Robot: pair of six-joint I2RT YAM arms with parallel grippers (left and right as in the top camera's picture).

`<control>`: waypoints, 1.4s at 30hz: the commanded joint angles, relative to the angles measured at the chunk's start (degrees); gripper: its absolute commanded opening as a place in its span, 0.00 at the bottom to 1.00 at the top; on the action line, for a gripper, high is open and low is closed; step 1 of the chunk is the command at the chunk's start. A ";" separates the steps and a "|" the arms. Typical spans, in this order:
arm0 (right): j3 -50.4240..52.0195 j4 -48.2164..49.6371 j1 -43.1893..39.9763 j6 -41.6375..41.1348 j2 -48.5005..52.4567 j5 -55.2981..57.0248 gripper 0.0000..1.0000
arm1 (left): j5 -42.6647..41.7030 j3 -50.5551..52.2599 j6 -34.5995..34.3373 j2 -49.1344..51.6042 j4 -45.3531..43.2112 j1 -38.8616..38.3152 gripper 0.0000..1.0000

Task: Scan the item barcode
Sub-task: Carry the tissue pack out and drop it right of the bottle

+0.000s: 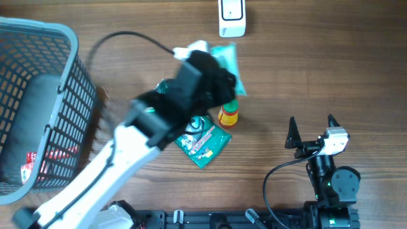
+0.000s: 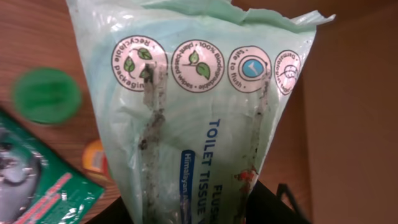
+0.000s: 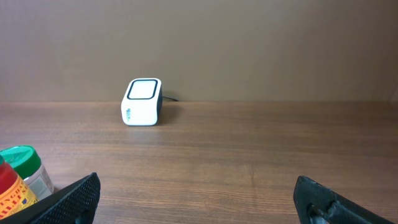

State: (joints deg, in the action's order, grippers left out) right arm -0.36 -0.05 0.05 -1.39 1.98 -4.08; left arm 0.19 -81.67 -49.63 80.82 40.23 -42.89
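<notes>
Soft even light, slight close-up blur

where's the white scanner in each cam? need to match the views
Overhead: white scanner at the top edge, just right of centre.
Left wrist: not in it; the toilet tissue pack fills most of the frame.
Right wrist: left of centre, mid-height.
Shared landmark: yellow-orange bottle, seen in all three.

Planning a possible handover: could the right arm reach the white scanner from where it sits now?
Probably yes: the right gripper stands open and faces the scanner across bare table; the bottles sit off to one side.
</notes>
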 commanded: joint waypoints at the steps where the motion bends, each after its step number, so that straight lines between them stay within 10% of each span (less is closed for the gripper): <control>1: 0.07 0.20 -0.04 0.55 -0.31 -0.48 1.00 | 2.34 -0.17 4.46 7.56 -8.28 -6.49 0.43; 10: 0.07 0.20 -0.04 0.52 -0.31 -0.48 1.00 | 3.96 -0.17 3.89 28.50 -14.95 -10.91 0.43; 24: 0.07 0.20 -0.04 0.52 -0.31 -0.48 1.00 | 3.72 0.24 -1.40 30.69 -9.33 -10.97 0.48; 42: 0.07 0.20 -0.04 0.55 -0.31 -0.48 1.00 | 14.84 -2.58 13.66 -4.57 -2.16 -3.06 0.71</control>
State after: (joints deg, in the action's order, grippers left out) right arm -0.36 -0.01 0.05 -1.39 1.98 -4.08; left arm 7.38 -82.08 -40.49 84.05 35.77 -48.90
